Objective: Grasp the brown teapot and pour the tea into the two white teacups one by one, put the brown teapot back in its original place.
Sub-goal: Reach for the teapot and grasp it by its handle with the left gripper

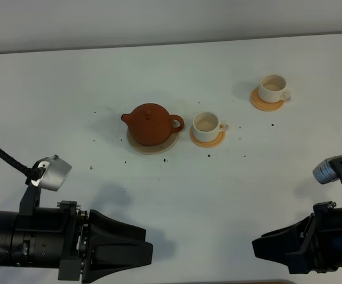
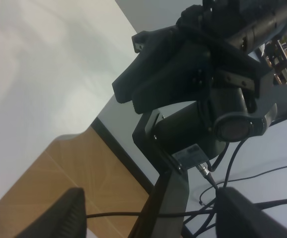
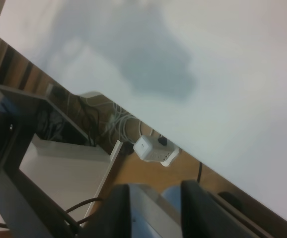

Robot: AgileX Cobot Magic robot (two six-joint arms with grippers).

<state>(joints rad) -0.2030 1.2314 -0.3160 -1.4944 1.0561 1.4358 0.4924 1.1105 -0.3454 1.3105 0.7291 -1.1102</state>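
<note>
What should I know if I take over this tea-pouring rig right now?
Left pincer: open, empty, high above the near edge of the table, well away from the teapot.
Right pincer: jaws a little apart, empty, also at the near edge.
Brown teapot: upright on its pale coaster, handle toward the nearer white cup.
The nearer cup and the farther cup, back right, each stand on an orange coaster.
Done: nothing evident; I cannot tell whether the cups hold tea.
To do: grasp the teapot, pour into both cups, set it back on the pale coaster.
</note>
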